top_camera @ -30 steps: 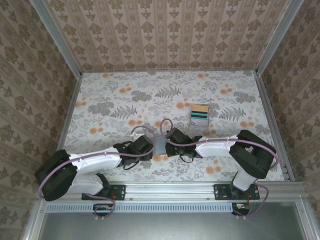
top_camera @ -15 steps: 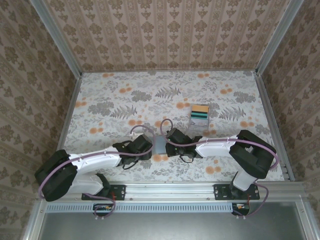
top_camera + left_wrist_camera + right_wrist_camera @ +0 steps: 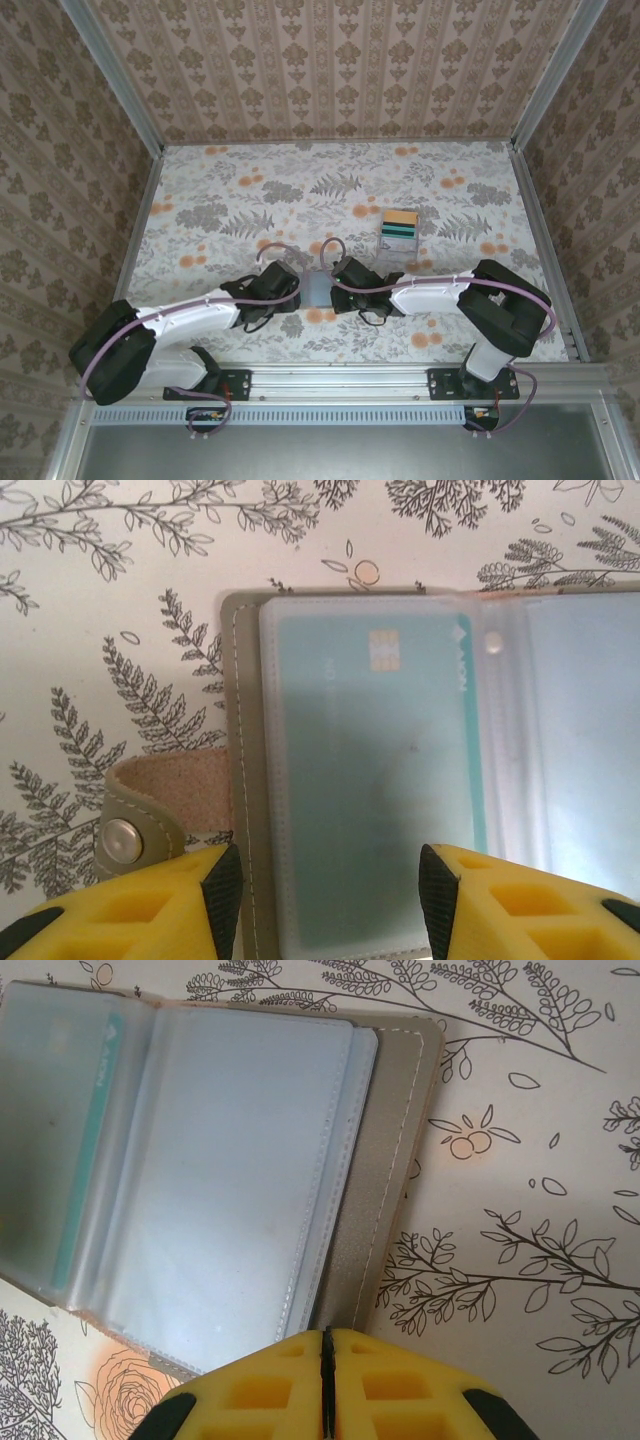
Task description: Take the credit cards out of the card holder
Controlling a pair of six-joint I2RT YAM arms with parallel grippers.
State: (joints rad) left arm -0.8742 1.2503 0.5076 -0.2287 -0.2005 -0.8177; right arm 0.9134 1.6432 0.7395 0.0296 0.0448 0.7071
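Card holder point(image 3: 246, 780) lies open, teal card point(image 3: 375, 780) sleeved inside.

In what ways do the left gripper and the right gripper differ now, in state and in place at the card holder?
The left gripper is open, fingers apart; the right gripper is shut, fingers pressed together. The left gripper is at the card holder's panel with a teal card; the right gripper is at the edge of the panel that looks empty. Both have yellow fingers.
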